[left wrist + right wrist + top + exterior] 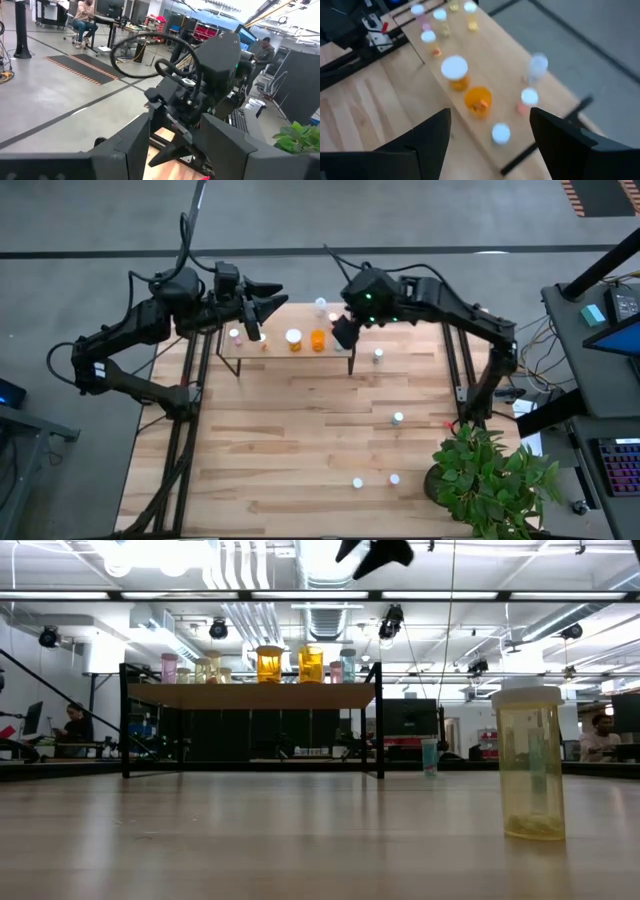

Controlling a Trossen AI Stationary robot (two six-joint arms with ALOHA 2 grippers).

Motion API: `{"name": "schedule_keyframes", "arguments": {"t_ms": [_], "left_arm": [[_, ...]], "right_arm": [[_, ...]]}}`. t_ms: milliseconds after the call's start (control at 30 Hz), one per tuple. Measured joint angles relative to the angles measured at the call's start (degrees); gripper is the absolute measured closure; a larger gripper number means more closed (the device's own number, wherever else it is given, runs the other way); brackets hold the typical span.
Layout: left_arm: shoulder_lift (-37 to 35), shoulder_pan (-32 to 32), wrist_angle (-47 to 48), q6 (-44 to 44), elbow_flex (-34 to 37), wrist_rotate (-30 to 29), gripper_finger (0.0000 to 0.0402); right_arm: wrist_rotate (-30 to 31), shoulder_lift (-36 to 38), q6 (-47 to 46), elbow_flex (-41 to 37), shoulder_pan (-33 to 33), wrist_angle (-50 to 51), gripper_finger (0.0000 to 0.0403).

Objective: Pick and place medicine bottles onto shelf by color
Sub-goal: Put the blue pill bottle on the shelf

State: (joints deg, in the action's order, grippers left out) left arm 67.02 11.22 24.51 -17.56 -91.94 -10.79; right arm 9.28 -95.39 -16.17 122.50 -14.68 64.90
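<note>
The shelf (280, 352) stands at the table's far side on thin black legs. Several medicine bottles stand on it, among them an orange one (478, 101), an amber one with a white cap (455, 70) and a pink one (235, 335). More bottles stand loose on the table (398, 418). My right gripper (490, 117) hangs open above the shelf's right end with nothing between its fingers. My left gripper (272, 298) is held level and open above the shelf's left end, also with nothing in it.
A green potted plant (490, 480) stands at the table's near right corner. Loose bottles stand near the front (357, 482) and beside the shelf's right legs (378, 355). In the low view a yellowish bottle (530, 765) stands close by. People sit in the room behind.
</note>
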Motion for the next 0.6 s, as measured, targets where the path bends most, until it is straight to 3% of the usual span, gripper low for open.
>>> {"name": "schedule_keyframes", "arguments": {"t_ms": [333,600], "left_arm": [[-1.5,0.0,0.0,-0.1,0.0,0.0,0.0242],[-1.6,0.0,0.5,-0.1,0.0,0.0,0.0242]], "right_arm": [[4.5,10.0,-17.9,-22.9,-2.3,0.4,0.0142],[4.1,18.1,-25.1,-37.4,-6.7,-1.9,0.0142]]}}
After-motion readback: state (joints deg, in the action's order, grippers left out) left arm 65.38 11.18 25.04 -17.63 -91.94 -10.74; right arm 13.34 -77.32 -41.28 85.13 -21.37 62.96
